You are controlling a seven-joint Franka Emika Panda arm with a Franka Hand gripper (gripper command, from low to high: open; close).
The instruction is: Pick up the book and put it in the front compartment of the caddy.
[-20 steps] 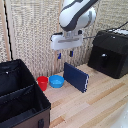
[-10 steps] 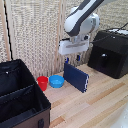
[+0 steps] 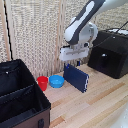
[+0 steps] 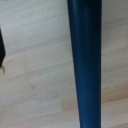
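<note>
While the book [image 3: 76, 78] stands on edge on the bench [image 3: 100, 102], long axis level, the pincer [image 3: 76, 62] above is set wide open.

Caddy [image 3: 20, 100] cropped; gripper [image 3: 74, 62] fingertips indistinct

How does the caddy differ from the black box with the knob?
The caddy is open-topped with a divider making two compartments; the black box is closed. The caddy sits at the exterior view's left, the black box at its right, behind the gripper and book. The caddy is brown outside and black inside; the box is black.
</note>
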